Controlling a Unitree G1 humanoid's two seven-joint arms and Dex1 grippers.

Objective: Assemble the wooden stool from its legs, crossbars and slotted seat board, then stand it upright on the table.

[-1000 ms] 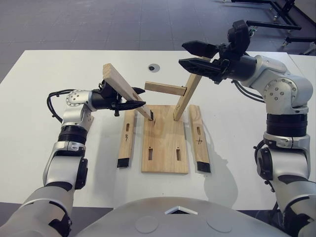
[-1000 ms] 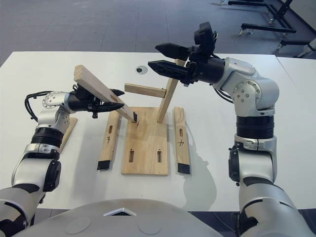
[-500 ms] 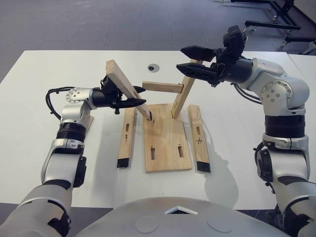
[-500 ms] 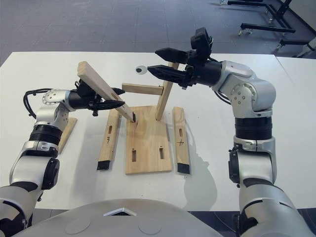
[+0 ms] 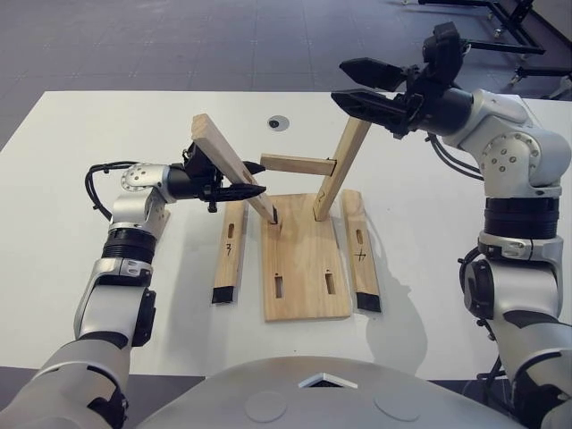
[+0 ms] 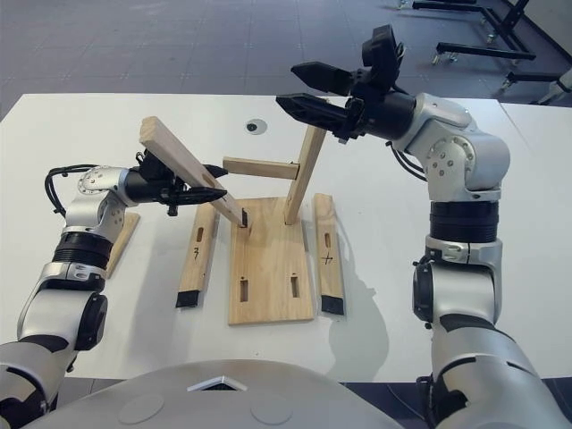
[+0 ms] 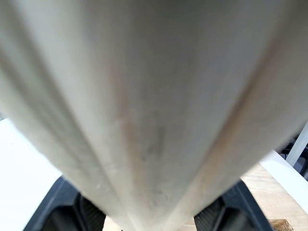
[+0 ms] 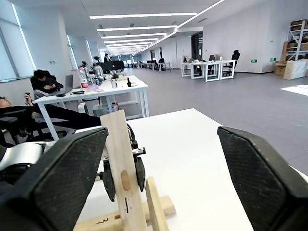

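1. Left gripper [image 5: 251, 179] pinches tilted leg [image 5: 217, 146], whose lower end is at seat board's [image 5: 304, 281] far-left slot.
2. Right gripper [image 5: 340, 80] is spread wide at upright leg's [image 5: 340, 170] top, not gripping.
3. Seat board lies flat mid-table, left slat [image 5: 229, 250] and right slat [image 5: 359, 250] beside it.

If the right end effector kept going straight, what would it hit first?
Likely nothing, as it is moving up and away from the top of the upright leg, close by the open right end effector.
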